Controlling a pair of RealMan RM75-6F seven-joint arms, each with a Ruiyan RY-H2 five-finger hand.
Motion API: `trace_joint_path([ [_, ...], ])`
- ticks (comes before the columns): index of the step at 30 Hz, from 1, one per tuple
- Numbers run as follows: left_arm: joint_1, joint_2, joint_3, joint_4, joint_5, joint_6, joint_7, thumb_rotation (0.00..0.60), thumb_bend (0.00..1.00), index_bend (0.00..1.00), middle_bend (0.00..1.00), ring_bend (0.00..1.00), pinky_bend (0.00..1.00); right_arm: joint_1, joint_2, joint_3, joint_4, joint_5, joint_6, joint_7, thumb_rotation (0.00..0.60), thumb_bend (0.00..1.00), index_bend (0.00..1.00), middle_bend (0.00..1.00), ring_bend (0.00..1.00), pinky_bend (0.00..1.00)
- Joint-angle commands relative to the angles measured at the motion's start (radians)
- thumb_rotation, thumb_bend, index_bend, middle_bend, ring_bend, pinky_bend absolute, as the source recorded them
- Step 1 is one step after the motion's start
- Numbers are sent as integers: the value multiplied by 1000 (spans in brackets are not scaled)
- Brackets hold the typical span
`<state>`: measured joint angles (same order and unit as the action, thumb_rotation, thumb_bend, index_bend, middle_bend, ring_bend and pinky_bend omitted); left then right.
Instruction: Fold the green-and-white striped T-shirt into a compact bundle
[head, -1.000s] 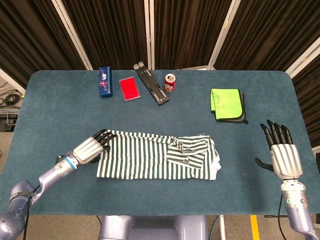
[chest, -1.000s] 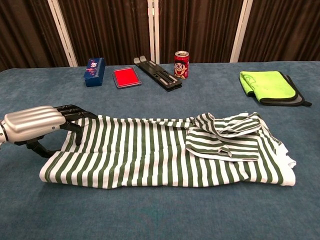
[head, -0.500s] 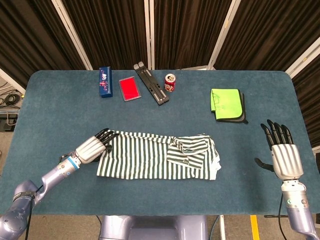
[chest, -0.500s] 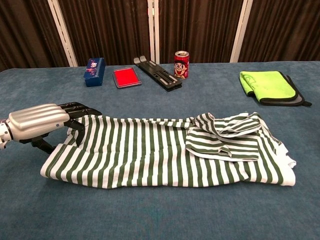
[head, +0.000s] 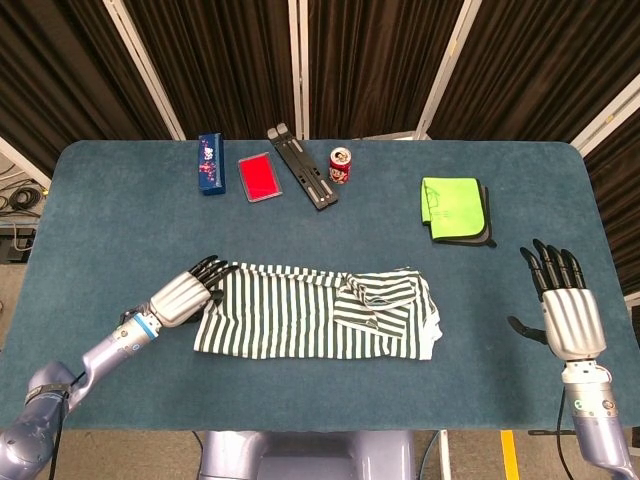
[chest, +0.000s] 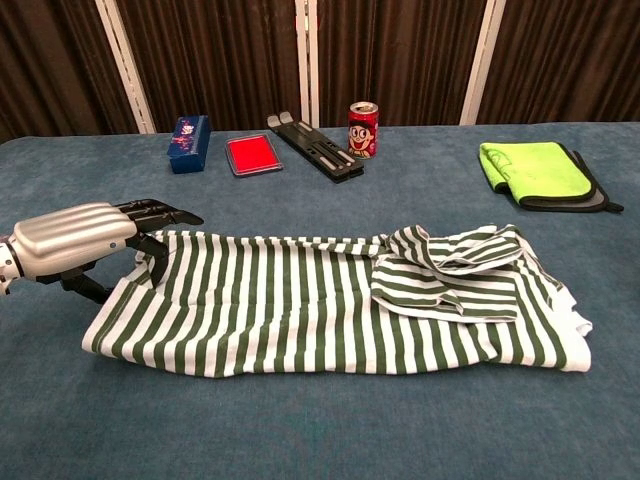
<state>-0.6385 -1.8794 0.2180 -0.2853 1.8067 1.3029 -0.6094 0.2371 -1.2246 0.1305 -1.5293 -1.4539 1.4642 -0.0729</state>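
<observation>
The green-and-white striped T-shirt lies flat on the blue table, folded into a long strip with a sleeve bunched on top at its right end. My left hand is at the shirt's left end. Its fingers curl over the far left corner and its thumb sits under the edge, holding the cloth, which is raised a little there. My right hand hovers past the shirt's right end near the table's right edge, fingers spread, holding nothing. It shows in the head view only.
Along the back stand a blue box, a red case, a black folding stand and a red can. A folded lime-green cloth lies back right.
My left hand has risen slightly and shifted towards the far side, lifting the shirt's left edge a little. The right hand has not moved.
</observation>
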Motion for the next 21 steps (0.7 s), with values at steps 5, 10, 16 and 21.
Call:
trace_joint_path([
  [5,14,30,6,-4,-2,24,-13,600,567,824,0,0,0,-1,0,1,0,-3,-3,0,600,0,25,0,0,0],
  [10,41,77,13,-5,-3,61,-18,600,568,837,0,0,0,-2,-1,2,3,0,-8,-5,600,0,23,0,0,0],
  [16,94,139,22,10,-11,76,-20,600,568,838,0,0,0,-2,-8,4,10,3,-12,-28,600,0,13,0,0,0],
  [21,150,177,20,32,-32,62,-35,600,568,842,0,0,0,-1,-9,2,5,2,-18,-38,600,0,10,0,0,0],
])
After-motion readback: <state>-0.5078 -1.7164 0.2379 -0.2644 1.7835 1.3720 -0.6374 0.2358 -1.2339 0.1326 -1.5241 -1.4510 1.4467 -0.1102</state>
